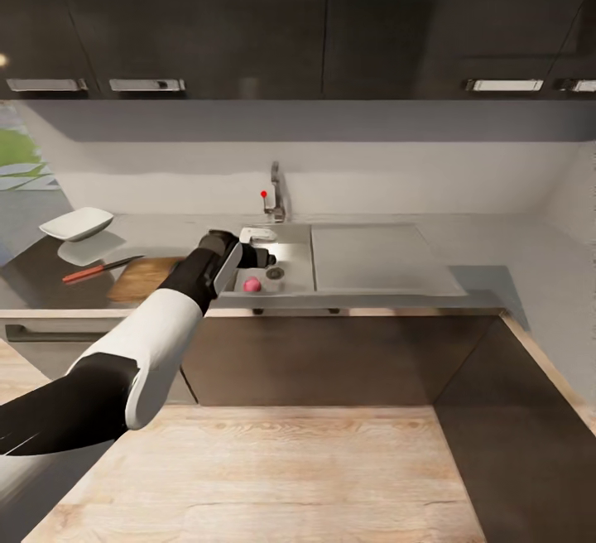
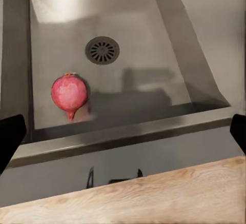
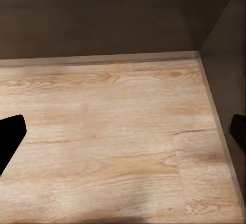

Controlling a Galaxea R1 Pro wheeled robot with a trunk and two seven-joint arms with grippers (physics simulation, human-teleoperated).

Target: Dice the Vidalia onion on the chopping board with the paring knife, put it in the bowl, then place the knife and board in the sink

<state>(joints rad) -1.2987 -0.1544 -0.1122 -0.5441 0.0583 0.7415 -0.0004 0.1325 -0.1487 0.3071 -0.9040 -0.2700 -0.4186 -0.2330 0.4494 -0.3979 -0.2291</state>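
Note:
The Vidalia onion (image 1: 252,284), a pinkish-red bulb, lies on the floor of the steel sink (image 1: 291,238) beside the round drain (image 1: 275,273). In the left wrist view the onion (image 2: 69,95) rests below the drain (image 2: 102,49). My left gripper (image 1: 266,259) hangs over the basin well above the onion, open, its fingertips (image 2: 10,138) spread wide with nothing between them. The wooden chopping board (image 1: 142,277) lies left of the sink, partly behind my left arm. The paring knife (image 1: 99,269) lies at its left. The white bowl (image 1: 77,223) sits further back left. My right gripper (image 3: 123,134) is open over the wooden floor.
The chrome tap (image 1: 277,193) with a red dot stands behind the basin. A flat steel drainboard (image 1: 377,257) stretches right of it. Dark upper cabinets (image 1: 298,21) hang above the grey countertop (image 1: 513,253). A dark cabinet side (image 1: 530,435) runs along the right.

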